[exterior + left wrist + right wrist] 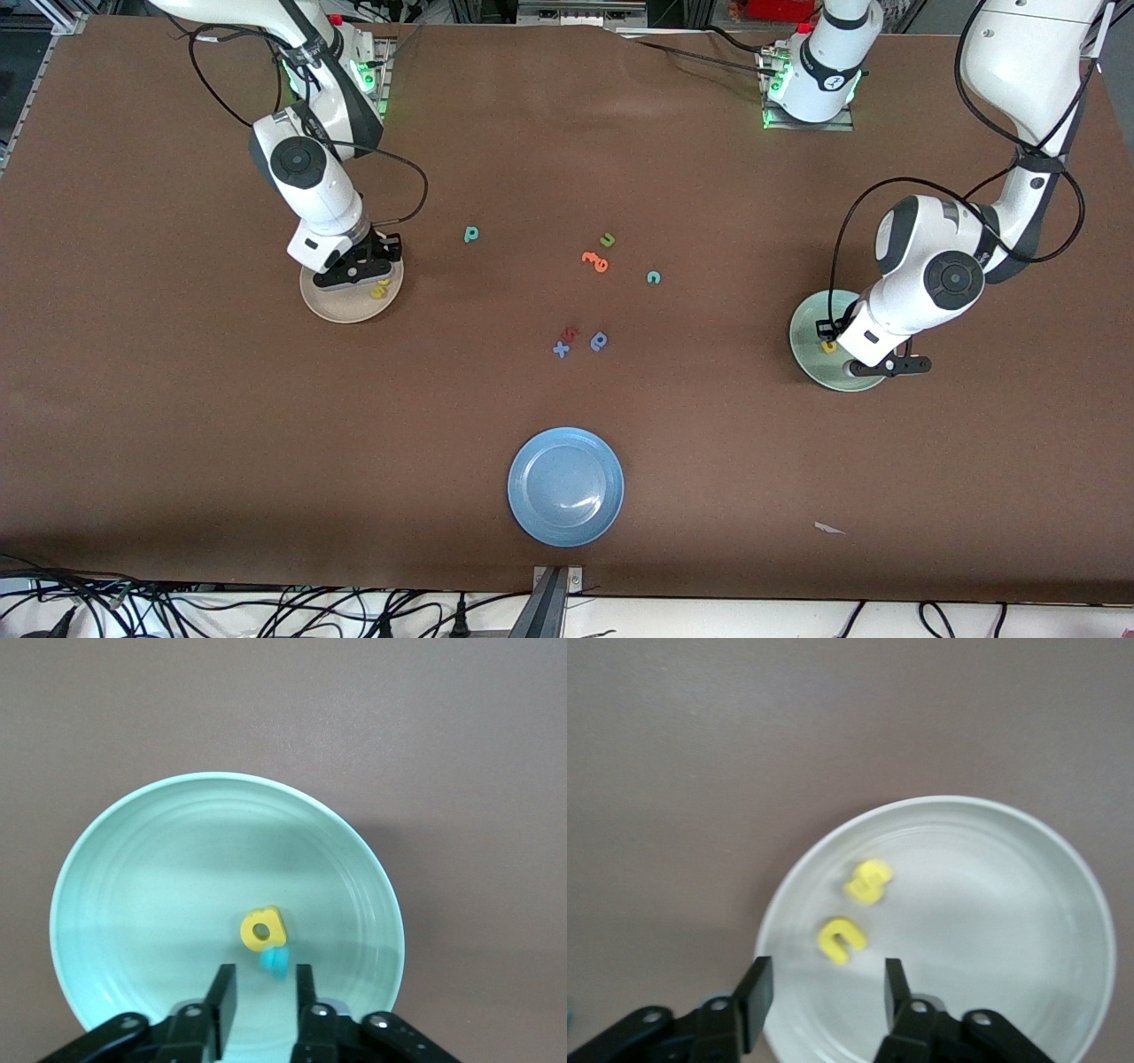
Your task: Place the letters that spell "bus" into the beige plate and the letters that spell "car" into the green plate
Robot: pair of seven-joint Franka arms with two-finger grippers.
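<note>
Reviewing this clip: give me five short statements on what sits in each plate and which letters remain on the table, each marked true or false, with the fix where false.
1. The beige plate holds a yellow u and a yellow s. True.
2. The green plate holds only the yellow a. False: a small teal letter lies right beside it.
3. The blue plate holds letters. False: nothing lies in it.
4. The teal c lies on the table, outside any plate. True.
5. The right gripper grips the u. False: its jaws stand open above the u, which lies loose in the plate.
</note>
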